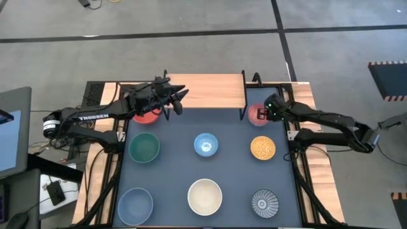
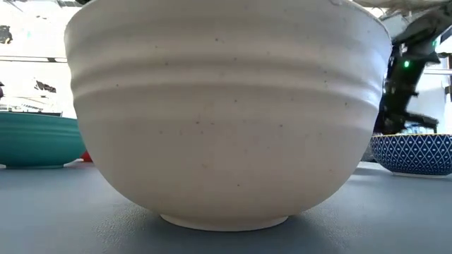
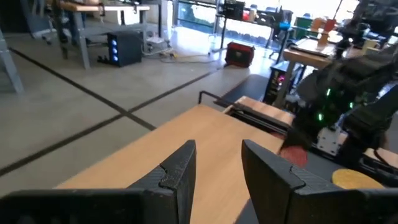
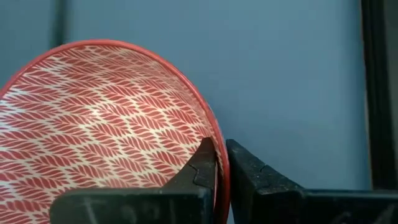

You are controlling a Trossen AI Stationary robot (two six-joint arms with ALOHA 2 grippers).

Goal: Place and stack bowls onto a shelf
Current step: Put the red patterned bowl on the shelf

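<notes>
The shelf [image 1: 203, 90] is a light-wood plank at the table's far edge. My left gripper [image 1: 179, 97] hovers open over its left part and holds nothing; the left wrist view shows bare plank [image 3: 205, 134] past the gripper [image 3: 217, 165]. The red bowl [image 1: 145, 116] sits below that arm, beside the shelf. My right gripper [image 1: 269, 109] is shut on the pink-red speckled bowl [image 1: 257, 115] by the shelf's right legs. Green [image 1: 144, 147], light blue [image 1: 205, 145], yellow [image 1: 262, 147], grey-blue [image 1: 135, 205], cream [image 1: 205, 196] and ribbed [image 1: 265, 203] bowls stand on the table. My right gripper [image 4: 222, 163] pinches the rim [image 4: 217, 140] of the pink-red bowl, with one finger [image 4: 202, 165] inside on the patterned wall and the other [image 4: 249, 171] outside. The fingers come from the table's right side. Whether the bowl is lifted off the table, I cannot tell.
Thin black shelf legs [image 1: 244, 95] stand close to the pink-red bowl. In the low view the cream bowl [image 2: 226, 113] fills most of the picture, and my right arm [image 2: 404, 77] shows behind it. Wooden rails [image 1: 321, 178] edge the dark table top.
</notes>
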